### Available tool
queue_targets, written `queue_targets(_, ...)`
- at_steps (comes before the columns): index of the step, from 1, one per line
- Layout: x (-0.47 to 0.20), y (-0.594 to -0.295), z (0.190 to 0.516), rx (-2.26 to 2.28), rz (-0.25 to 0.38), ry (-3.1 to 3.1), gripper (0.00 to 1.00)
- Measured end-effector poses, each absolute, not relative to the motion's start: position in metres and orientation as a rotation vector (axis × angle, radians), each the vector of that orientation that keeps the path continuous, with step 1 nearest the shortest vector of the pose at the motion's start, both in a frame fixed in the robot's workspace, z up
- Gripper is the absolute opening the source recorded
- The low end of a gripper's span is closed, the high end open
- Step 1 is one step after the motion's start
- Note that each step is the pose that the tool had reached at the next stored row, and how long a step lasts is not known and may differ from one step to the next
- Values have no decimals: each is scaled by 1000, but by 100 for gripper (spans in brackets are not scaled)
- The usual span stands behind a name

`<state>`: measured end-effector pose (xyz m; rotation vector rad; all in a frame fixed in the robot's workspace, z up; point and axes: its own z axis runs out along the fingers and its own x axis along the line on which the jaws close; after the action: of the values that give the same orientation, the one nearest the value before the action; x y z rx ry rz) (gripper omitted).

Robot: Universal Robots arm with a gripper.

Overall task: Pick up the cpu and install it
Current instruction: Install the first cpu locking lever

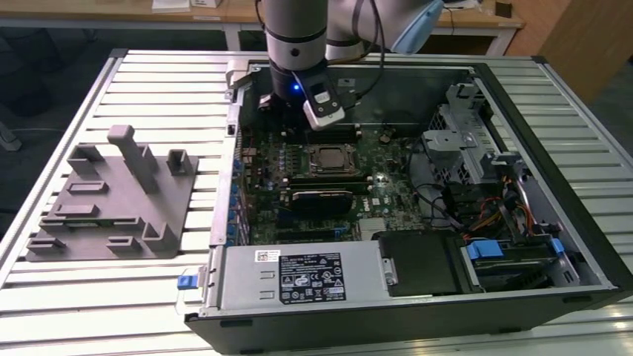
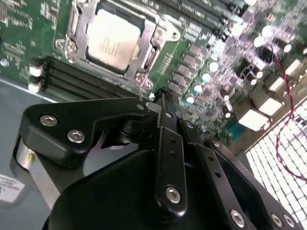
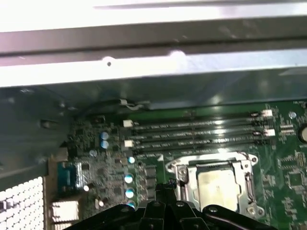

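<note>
The cpu [image 2: 112, 39] is sitting inside the metal-rimmed socket frame [image 2: 76, 21] on the green motherboard [image 2: 24, 43], pale top showing. The black gripper [image 2: 160, 98] is hovering apart from it, fingers pressed together and gripping nothing. Dark memory slots [image 2: 76, 79] are lying beside the socket.

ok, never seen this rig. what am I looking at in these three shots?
One robot arm with a gripper hangs over an open computer case lying on a slatted table. The exterior view comes from a camera off the arm; both wrist views ride on the arm and look past the gripper at the green motherboard. The cpu, a pale square chip, sits in its socket frame. The gripper is shut, holding nothing. A grey tray with posts stands at the exterior view's left.
</note>
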<state>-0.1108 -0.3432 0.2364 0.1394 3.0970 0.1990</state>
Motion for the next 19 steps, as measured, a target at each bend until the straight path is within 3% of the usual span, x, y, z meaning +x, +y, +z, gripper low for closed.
queue_targets(11,-119,-345,236,142,383,3085,11)
queue_targets(19,-119,-345,242,143,412,3082,11)
